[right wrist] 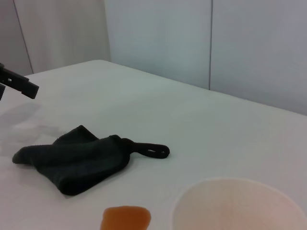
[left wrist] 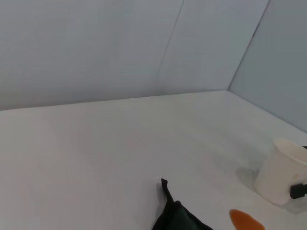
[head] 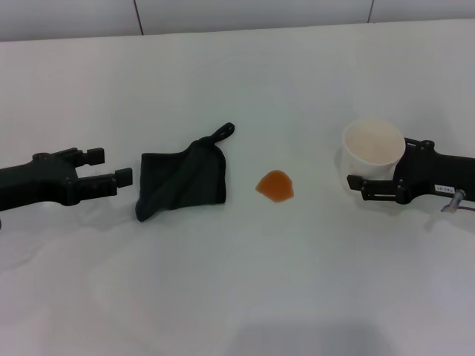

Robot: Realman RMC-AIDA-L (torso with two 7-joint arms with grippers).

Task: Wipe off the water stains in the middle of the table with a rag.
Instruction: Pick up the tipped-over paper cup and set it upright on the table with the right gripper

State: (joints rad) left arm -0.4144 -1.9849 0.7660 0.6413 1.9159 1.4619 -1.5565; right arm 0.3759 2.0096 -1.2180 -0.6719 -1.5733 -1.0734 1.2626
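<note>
Not started: the water stains (head: 275,185) sit unwiped mid the table (head: 237,297). The rag (head: 180,184) lies just left of stains, untouched. Left gripper (head: 111,168) left of rag, fingers apart, empty. Right gripper (head: 378,185) right of stains, open at cup (head: 373,148). Left to do: grab rag, wipe.

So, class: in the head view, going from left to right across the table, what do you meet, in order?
left gripper → rag → water stains → cup → right gripper

Matte black arms, blocky two-fingered left hand (head: 110,167), white label on right
</note>
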